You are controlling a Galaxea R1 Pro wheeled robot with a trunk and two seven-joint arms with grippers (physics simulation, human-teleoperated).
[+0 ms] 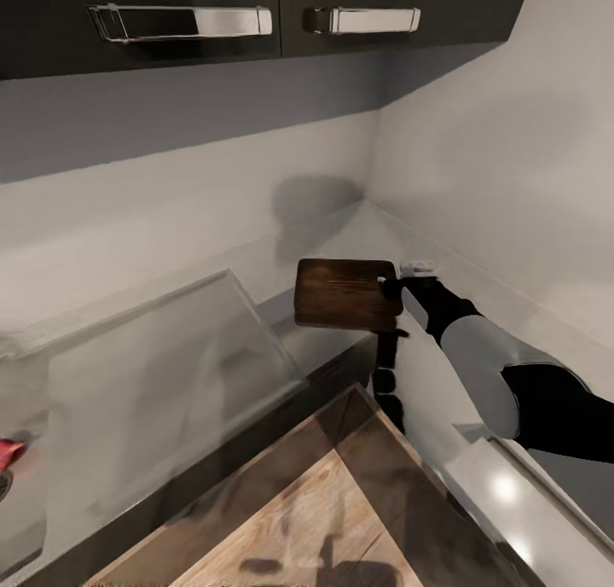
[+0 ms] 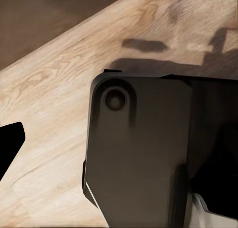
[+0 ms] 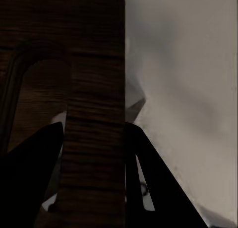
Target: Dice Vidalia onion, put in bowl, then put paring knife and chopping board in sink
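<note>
My right gripper [image 1: 394, 290] is shut on the short edge of the chopping board [image 1: 345, 293], a dark-brown wooden board held level in the air above the grey countertop [image 1: 341, 229] near the corner. In the right wrist view the chopping board [image 3: 94, 64] runs between the two dark fingers [image 3: 29, 158] of the right gripper [image 3: 94, 131]. The sink [image 1: 153, 374] lies to the left, its flat drainboard nearest the board. A pinkish-red thing [image 1: 8, 452] sits at the basin's edge of view, cut off; I cannot tell what it is.
Dark wall cabinets with chrome handles [image 1: 183, 21] hang overhead. Walls meet in a corner behind the board. Wooden floor [image 1: 324, 502] shows below the counter's edge. A small white thing [image 1: 418, 267] lies just past the gripper. The left wrist view shows a dark robot part [image 2: 144, 153] over floor.
</note>
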